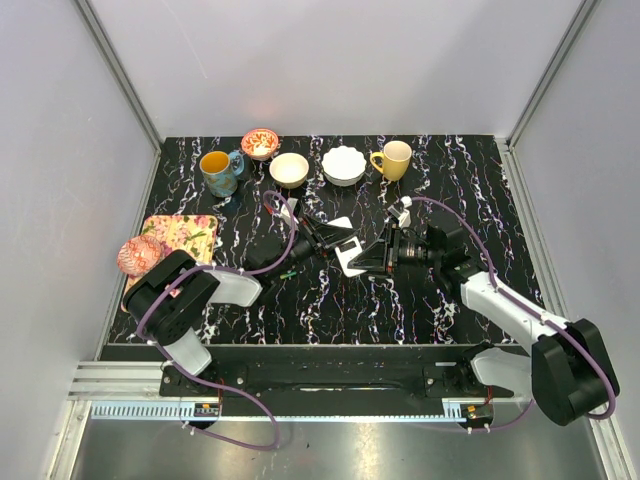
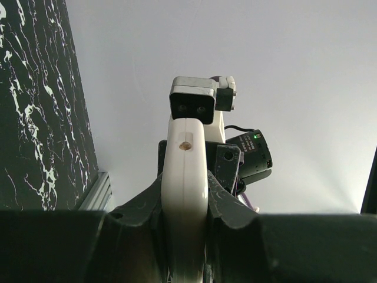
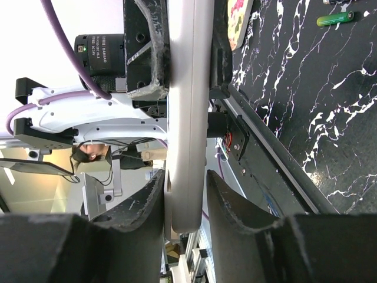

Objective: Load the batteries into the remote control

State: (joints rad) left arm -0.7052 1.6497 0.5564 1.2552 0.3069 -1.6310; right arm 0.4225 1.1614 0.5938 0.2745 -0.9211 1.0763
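Note:
The remote control (image 1: 348, 258) hangs above the middle of the table between both arms. In the left wrist view the remote control (image 2: 185, 147) shows white and edge-on, and my left gripper (image 2: 184, 177) is shut on it. In the right wrist view the remote control (image 3: 188, 106) runs down between the fingers of my right gripper (image 3: 185, 175). One finger (image 3: 154, 194) touches it; the other stands a narrow gap away, so this gripper is open around the remote's end. A green battery (image 3: 336, 19) lies on the black marbled table (image 3: 330, 130).
Along the table's back stand a blue mug (image 1: 220, 171), a red patterned bowl (image 1: 260, 143), a cream bowl (image 1: 289, 169), a white bowl (image 1: 343, 165) and a yellow mug (image 1: 393, 159). A floral board (image 1: 183, 234) with a pink bowl (image 1: 138, 255) lies at the left edge.

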